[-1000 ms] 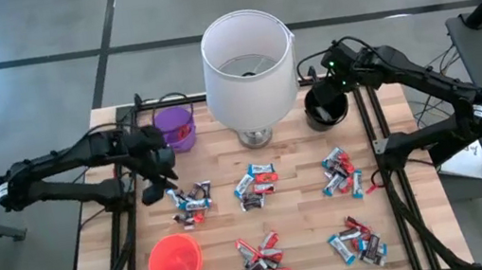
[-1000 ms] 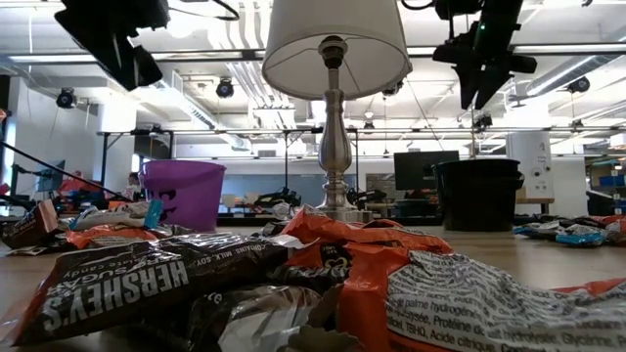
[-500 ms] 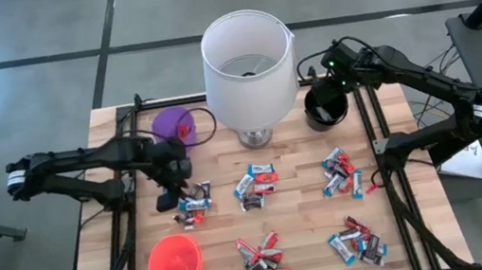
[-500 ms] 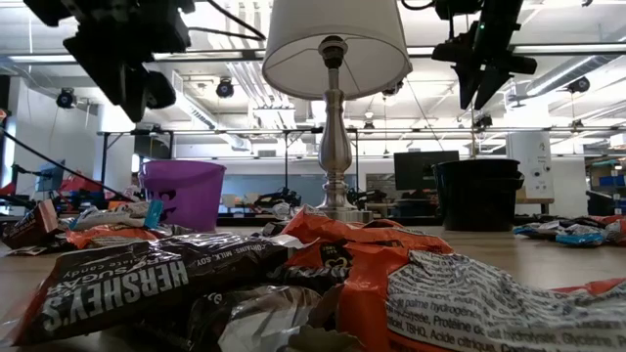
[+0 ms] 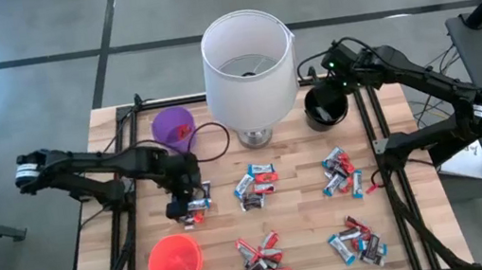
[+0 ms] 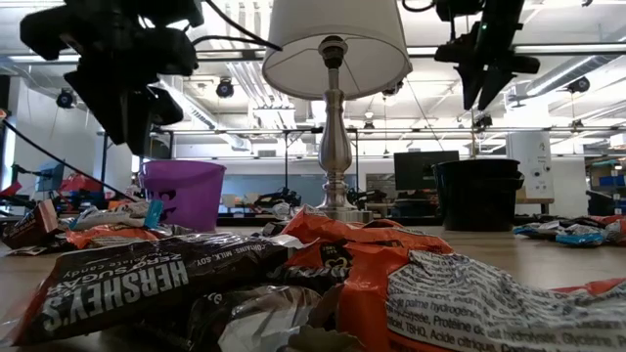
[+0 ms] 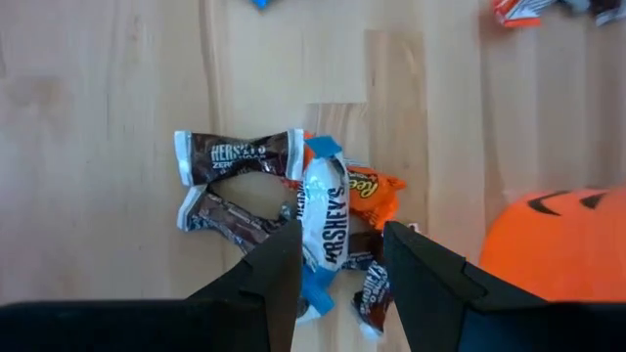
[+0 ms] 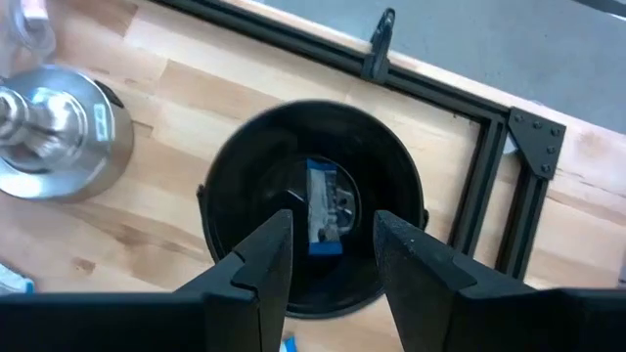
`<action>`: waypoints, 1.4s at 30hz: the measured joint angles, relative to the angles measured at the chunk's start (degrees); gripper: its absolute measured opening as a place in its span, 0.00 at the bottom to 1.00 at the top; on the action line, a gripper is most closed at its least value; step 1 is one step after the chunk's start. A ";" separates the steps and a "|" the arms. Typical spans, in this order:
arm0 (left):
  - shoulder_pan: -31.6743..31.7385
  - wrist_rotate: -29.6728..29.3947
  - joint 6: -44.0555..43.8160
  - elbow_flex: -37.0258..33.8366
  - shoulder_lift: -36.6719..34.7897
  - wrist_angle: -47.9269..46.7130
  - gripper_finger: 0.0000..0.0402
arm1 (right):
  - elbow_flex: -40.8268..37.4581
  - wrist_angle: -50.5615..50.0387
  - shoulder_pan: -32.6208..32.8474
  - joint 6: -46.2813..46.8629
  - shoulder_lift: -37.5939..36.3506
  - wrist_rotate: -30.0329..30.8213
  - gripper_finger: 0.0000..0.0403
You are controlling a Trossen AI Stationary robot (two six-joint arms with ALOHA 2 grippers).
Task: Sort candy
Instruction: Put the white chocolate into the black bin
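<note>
Left wrist view: left gripper (image 7: 337,264) poised with jaws spread directly above a small heap of candy (image 7: 284,210), fingers (image 7: 269,279) straddling a blue-and-white bar (image 7: 325,225) without yet pinching it; brown bars and an orange-wrapped piece (image 7: 377,188) lying touching beneath and beside it; orange pumpkin-faced cup (image 7: 558,240) near the heap.

High view: left gripper (image 5: 181,204) reaching in from the table's left edge, arm stretched low and nearly level, wrist bent downward over the nearest-left pile (image 5: 194,201). Right gripper (image 5: 328,91) held above the black cup (image 5: 324,108) at the far right of the wooden table (image 5: 304,236), arm folded back on itself at the elbow. Purple cup (image 5: 172,126) at the far left, lamp (image 5: 248,67) between the two far cups, orange cup (image 5: 175,261) at the near left.

Right wrist view: right gripper (image 8: 328,256) parted and empty, aimed straight down into the black cup (image 8: 245,186), where at least one blue-and-white bar (image 8: 323,210) rests on the bottom.

Progress, as judged: early. That cup and the purple cup shown to contain candy; orange cup apparently bare. Five mixed piles left on the table: the one under the left gripper, two in the middle (image 5: 255,184) (image 5: 262,256) and two at the right (image 5: 341,173) (image 5: 356,240). Low view: loose wrappers (image 6: 323,284) filling the foreground, both arms hanging in from above.
</note>
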 joint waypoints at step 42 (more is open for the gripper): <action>-4.16 -6.40 -2.94 -0.58 17.18 2.53 0.29 | -0.03 -1.09 0.00 -1.75 -0.02 0.00 0.34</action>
